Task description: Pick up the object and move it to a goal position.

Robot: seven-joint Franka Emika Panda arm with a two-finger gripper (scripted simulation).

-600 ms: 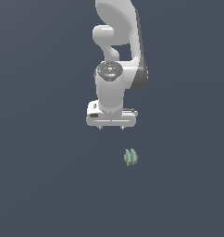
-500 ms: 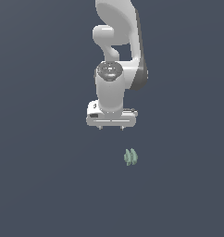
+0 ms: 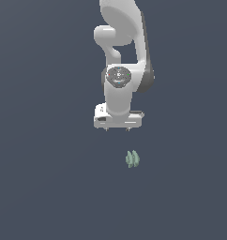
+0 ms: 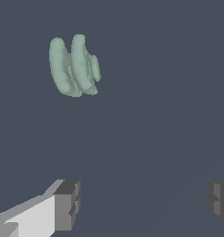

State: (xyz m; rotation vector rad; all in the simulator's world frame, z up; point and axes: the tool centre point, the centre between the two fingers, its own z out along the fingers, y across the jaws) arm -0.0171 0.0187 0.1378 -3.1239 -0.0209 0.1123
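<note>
The object [image 3: 132,159] is a small pale mint-green ribbed lump resting on the dark grey floor, below the arm and slightly toward the exterior view's right of the gripper. My white gripper [image 3: 117,129] hangs above it, apart from it, with only short fingertip stubs showing under the hand. In the wrist view the object [image 4: 73,66] shows as several upright lobes, well clear of the fingers. Both grey-padded fingers [image 4: 65,206] stand wide apart with the gripper [image 4: 144,203] open and nothing between them.
A plain dark grey floor [image 3: 49,187] fills both views. The white arm [image 3: 122,42] rises above the gripper to the frame's top edge. No other objects show.
The object looks the same as half a second ago; the arm has shifted slightly toward the exterior view's right.
</note>
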